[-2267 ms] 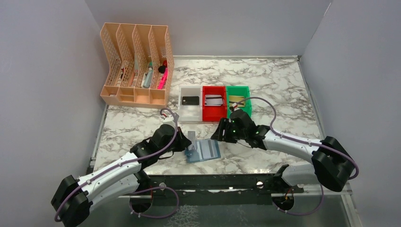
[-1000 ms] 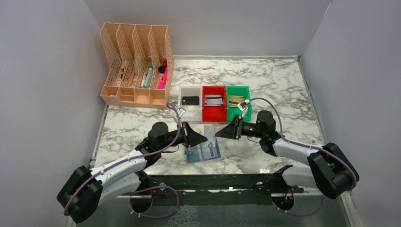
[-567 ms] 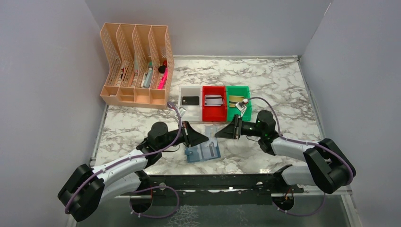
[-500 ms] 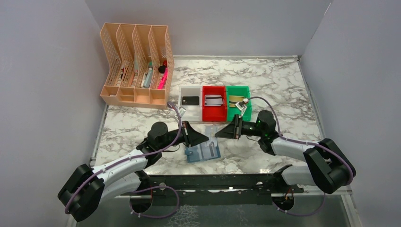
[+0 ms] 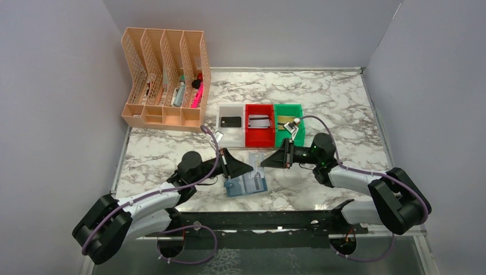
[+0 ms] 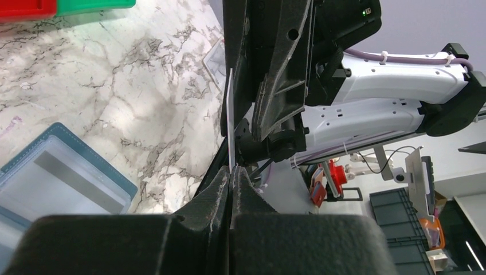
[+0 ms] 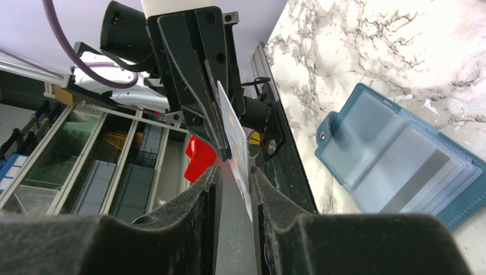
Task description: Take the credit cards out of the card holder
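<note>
Between clamped left fingers, a credit card, right fingers ajar around it.

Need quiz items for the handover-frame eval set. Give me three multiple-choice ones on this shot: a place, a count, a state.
1. Where does the blue card holder lie?
A inside the peach rack; B flat on the marble table; C upright against the wall.
2. How many plastic bins stand in the row behind it?
A two; B three; C five.
3. The left fingers are:
A wide open and empty; B shut on the card holder; C shut on a thin card.

Key: B, it lies open on the marble; B, one white, one red, one green; C, the card's edge runs up from between the closed fingers.
</note>
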### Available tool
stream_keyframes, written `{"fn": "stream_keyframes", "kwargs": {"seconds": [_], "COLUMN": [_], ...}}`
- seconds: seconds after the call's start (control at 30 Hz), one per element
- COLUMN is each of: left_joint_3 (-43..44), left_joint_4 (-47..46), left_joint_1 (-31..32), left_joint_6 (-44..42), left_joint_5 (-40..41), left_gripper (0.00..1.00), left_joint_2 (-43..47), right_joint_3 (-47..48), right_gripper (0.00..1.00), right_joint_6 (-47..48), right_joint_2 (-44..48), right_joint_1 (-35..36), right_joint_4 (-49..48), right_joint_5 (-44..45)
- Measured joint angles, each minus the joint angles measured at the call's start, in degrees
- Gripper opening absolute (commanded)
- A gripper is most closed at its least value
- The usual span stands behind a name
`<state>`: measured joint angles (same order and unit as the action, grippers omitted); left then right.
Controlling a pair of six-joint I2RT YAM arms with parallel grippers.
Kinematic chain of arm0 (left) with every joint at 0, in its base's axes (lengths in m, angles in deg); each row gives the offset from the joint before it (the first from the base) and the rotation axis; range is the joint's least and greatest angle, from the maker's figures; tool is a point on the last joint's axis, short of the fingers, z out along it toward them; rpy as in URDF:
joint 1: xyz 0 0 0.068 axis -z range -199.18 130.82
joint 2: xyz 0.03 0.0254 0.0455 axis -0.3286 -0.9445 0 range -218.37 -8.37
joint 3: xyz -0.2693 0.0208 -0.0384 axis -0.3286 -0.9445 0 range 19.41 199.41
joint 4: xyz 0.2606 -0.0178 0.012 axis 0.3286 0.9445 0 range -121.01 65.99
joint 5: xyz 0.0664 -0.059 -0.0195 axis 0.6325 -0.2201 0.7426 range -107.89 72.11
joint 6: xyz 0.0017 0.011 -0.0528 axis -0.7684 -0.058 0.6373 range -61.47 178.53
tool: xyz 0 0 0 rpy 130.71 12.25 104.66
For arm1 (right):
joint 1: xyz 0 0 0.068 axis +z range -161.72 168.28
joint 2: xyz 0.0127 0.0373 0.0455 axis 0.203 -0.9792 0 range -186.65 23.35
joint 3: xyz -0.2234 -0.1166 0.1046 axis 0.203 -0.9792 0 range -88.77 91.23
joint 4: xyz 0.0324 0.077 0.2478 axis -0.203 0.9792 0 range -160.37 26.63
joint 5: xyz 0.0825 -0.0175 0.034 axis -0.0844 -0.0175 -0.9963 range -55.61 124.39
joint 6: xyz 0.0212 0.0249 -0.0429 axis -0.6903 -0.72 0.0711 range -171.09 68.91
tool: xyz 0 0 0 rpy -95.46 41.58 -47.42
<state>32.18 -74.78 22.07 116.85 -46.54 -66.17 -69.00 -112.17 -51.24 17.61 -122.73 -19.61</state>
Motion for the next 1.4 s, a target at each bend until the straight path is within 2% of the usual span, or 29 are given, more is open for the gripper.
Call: {"fn": "stream_keyframes", "kwargs": {"seconds": [0.2,0.47,0.6,0.8,1.0,1.07,1.27,1.4], "left_joint_3": [0.0,0.0,0.0,0.0,0.0,0.0,-0.3,-1.0], "left_joint_4": [-2.3,-3.8,-3.9,-4.5,-4.3,-4.4,-1.2,5.7], "left_joint_1": [0.0,0.0,0.0,0.0,0.0,0.0,-0.1,-0.3], "left_joint_6": [0.7,1.0,1.1,1.5,1.9,2.1,1.4,0.3], "left_joint_5": [-0.3,-0.5,-0.5,-0.5,-0.4,-0.4,0.9,4.4], "left_gripper": [0.0,0.0,0.0,0.01,0.49,0.62,0.96,0.99], "left_joint_2": [-1.2,-1.9,-1.9,-1.9,-1.8,-1.8,-1.0,3.5], "right_joint_3": [0.8,0.8,0.8,0.8,0.8,0.8,3.9,8.6], "right_gripper": [0.24,0.24,0.2,0.03,0.01,0.01,0.01,0.01], "right_joint_6": [-1.0,-2.6,-3.0,-3.4,-3.1,-2.0,6.7,13.5], "right_joint_2": [0.0,-0.9,-1.2,-1.6,-1.5,-0.8,5.9,11.0], "right_joint_1": [0.0,0.0,0.3,0.3,0.4,0.5,0.7,0.7], "right_joint_4": [-0.9,-2.4,-3.3,-3.7,-3.5,-1.3,17.0,30.0], "right_joint_5": [-0.6,-1.3,-1.9,-2.0,-1.9,-1.5,5.3,13.9]}}
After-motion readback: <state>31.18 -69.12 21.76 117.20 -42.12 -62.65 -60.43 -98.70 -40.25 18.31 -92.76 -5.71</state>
